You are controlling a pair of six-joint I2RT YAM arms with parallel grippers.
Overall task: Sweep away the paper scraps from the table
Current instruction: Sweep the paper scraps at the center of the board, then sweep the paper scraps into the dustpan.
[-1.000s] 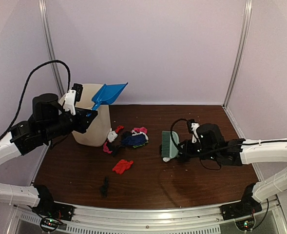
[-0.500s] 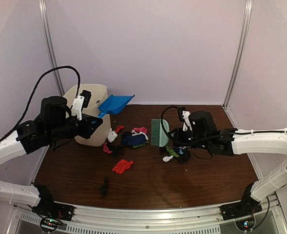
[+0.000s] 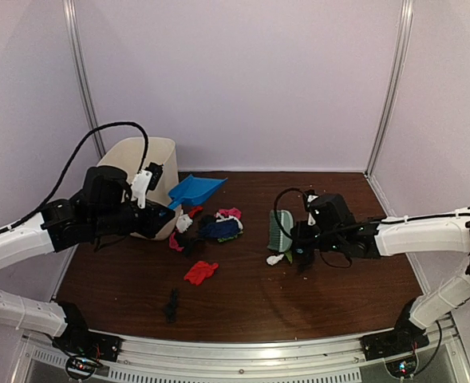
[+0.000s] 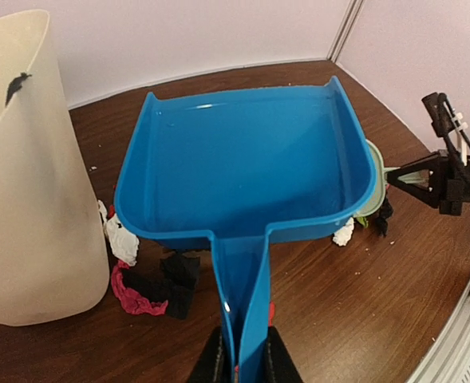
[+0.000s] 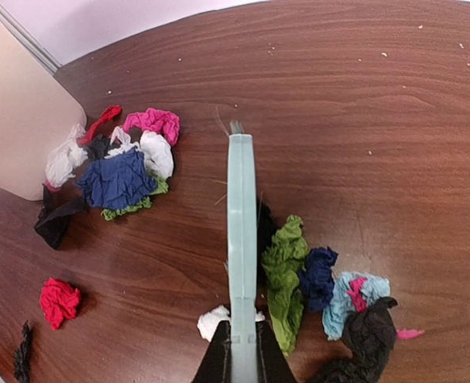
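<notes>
Toward the far left corner of the bench (image 3: 338, 295), just beside a cream bin (image 4: 27, 159), the left end effector (image 4: 241, 361) is pinched narrow on the handle of a blue dustpan (image 4: 250, 159). Pink, white and black bits show under the pan's rear wall. The main heap of paper scraps (image 3: 215, 227) lies left of the bench's middle, near the bin. A red scrap (image 3: 200, 272) and a black scrap (image 3: 171, 304) sit apart, closer to the front edge. Near the bench's middle, the right end effector (image 5: 238, 355) is closed tight on the handle of a pale green brush (image 5: 241, 215). Green, dark blue, light blue and black scraps crowd the brush's right side, and a white one lies at its left.
</notes>
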